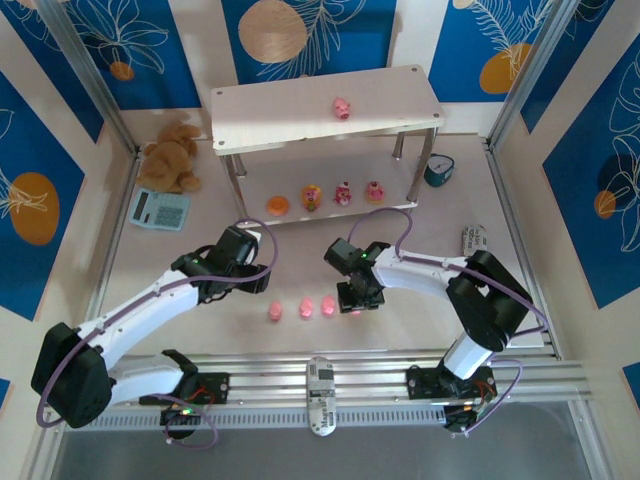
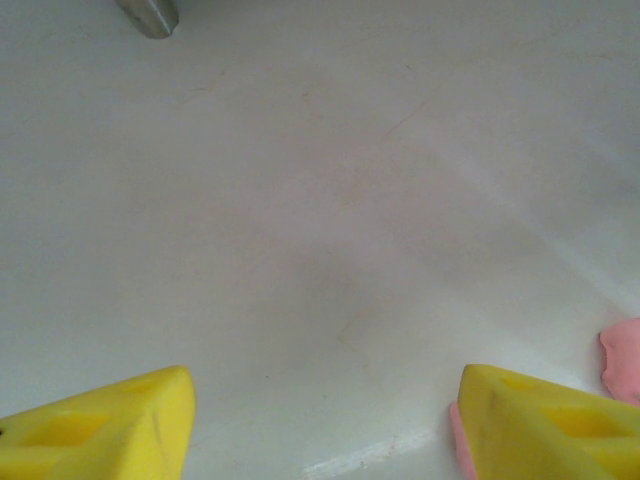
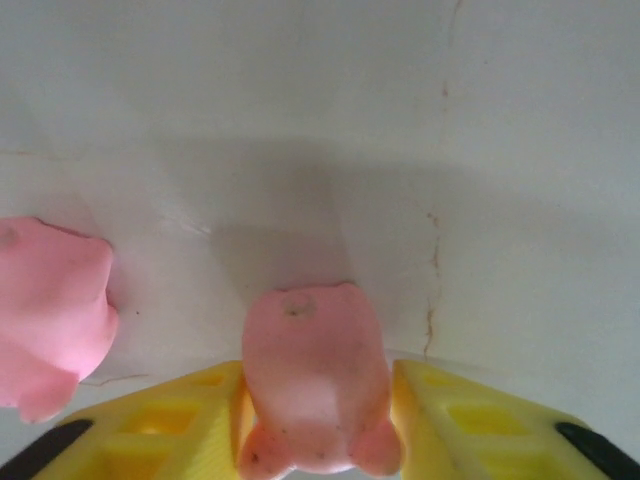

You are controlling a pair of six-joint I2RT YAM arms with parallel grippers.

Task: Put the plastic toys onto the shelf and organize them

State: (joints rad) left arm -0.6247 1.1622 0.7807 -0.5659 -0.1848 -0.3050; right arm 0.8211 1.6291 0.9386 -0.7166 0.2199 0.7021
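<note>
Brown plush teddy bear (image 1: 172,155) and teal calculator (image 1: 160,208), its keys too small to read, sit far left. The left arm reaches diagonally up and right with the elbow bent. The left end effector (image 2: 325,420) hangs low over the bench (image 1: 170,250), its yellow fingers (image 2: 110,425) spread wide and empty, beside three loose piglets (image 1: 306,308). The right arm folds back leftward, and the right end effector (image 3: 320,400) clamps a fourth piglet (image 3: 313,370) at the row's right end. Behind, the shelf (image 1: 280,105) carries one top piglet (image 1: 342,107). On its lower board are an orange round piece (image 1: 277,205) and three cupcake figures (image 1: 343,192).
</note>
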